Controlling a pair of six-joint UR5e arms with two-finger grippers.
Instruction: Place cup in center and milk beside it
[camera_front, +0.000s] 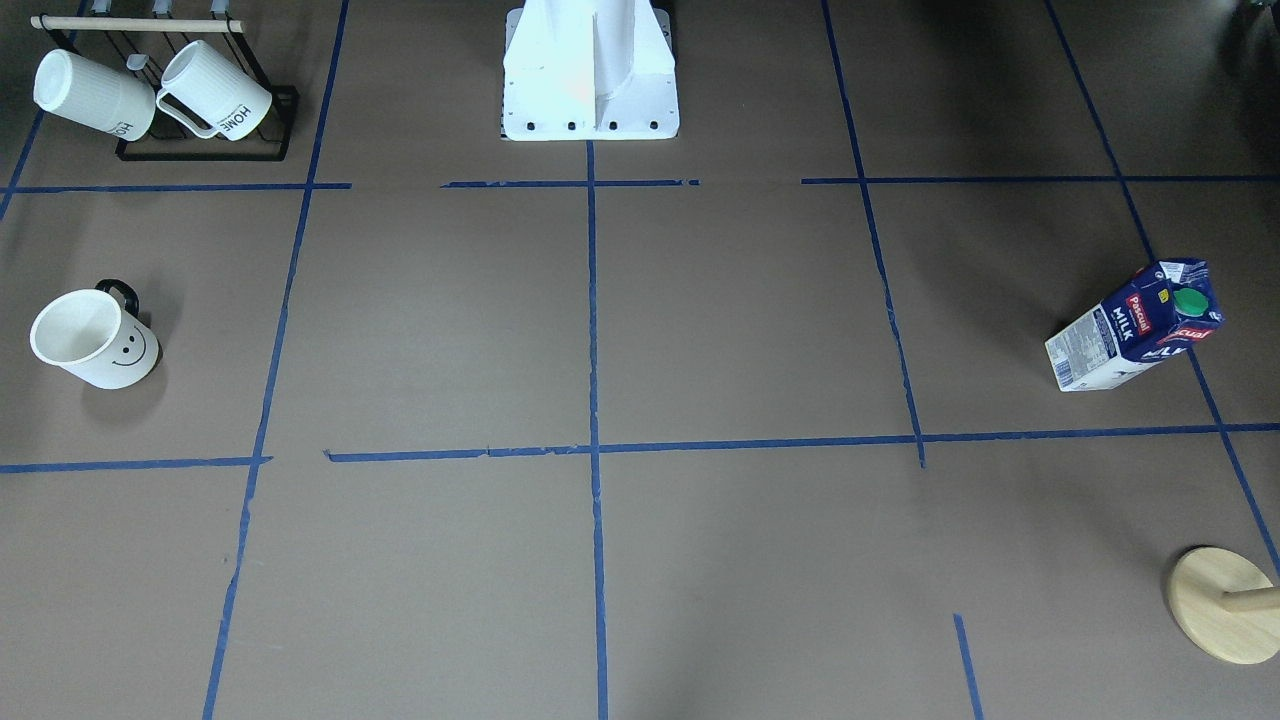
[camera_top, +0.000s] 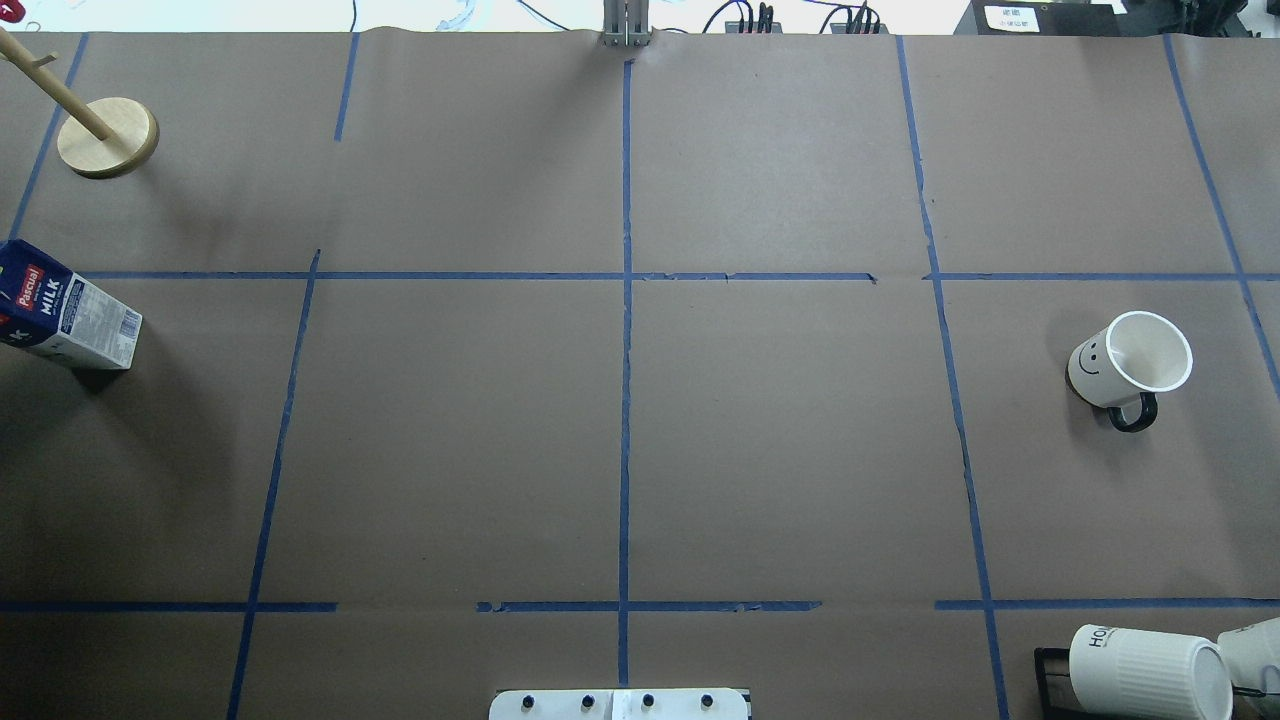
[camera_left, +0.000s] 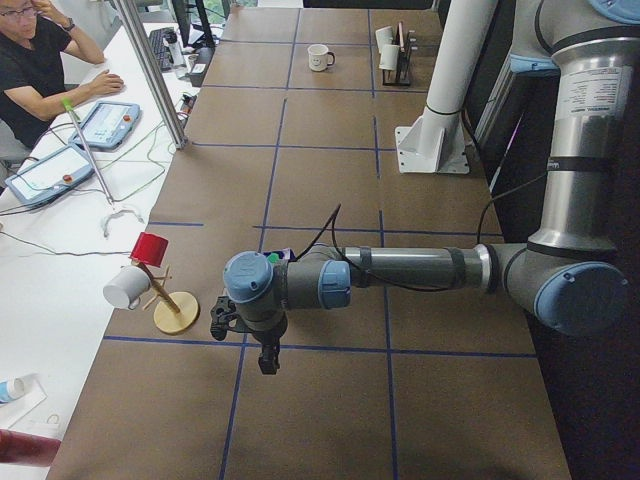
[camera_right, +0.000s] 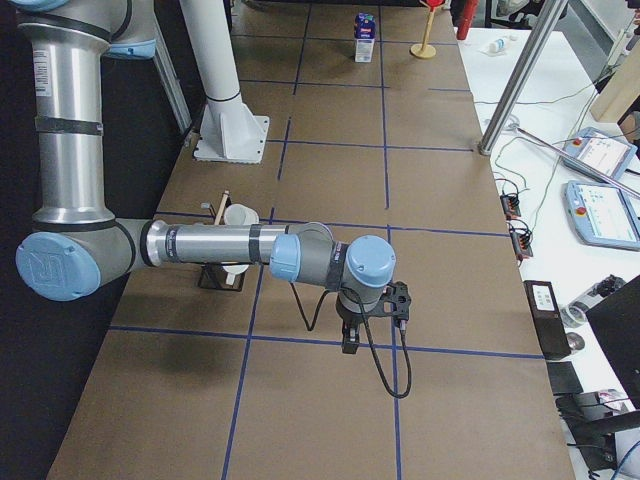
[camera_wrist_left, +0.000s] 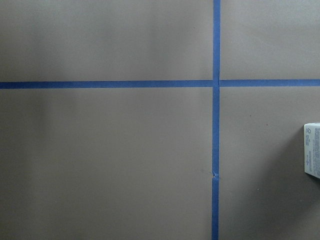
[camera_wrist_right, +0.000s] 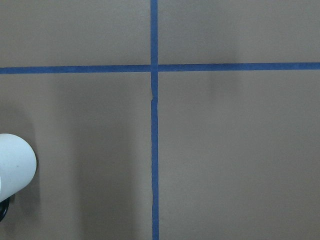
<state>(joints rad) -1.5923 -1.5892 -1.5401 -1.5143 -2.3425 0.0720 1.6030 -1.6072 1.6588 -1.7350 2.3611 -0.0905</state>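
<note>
Jaws first: my left gripper (camera_left: 268, 366) and right gripper (camera_right: 350, 346) show only in the side views, both pointing down over the table ends. I cannot tell whether either is open or shut.

The cup (camera_top: 1130, 362) is smooth glossy white, a tapered cylinder with a black loop handle and a drawn smiley. It stands upright, mouth up, on my right side of the table. The milk (camera_top: 66, 315) is a printed carton, dark blue over white, a gable-top box with a round green cap. It stands upright at my far left edge. The center (camera_top: 626, 276), a crossing of blue tape (camera_top: 624, 450) on matte brown paper (camera_top: 450, 430), lies between them, well apart from both.

Around them:
- A black wire rack (camera_front: 205, 152) with a wooden bar holds two ribbed white mugs (camera_front: 215, 92), near the cup's side by my base.
- A wooden stand (camera_top: 108, 137) with a round disc foot and a slanted peg sits near the milk, further out.
- My white pedestal (camera_front: 590, 90) stands at mid-edge.

In the left side view my left arm (camera_left: 420, 268) reaches low across the table and its wrist covers most of the milk. In the right side view my right arm (camera_right: 210, 243) crosses over the rack.
</note>
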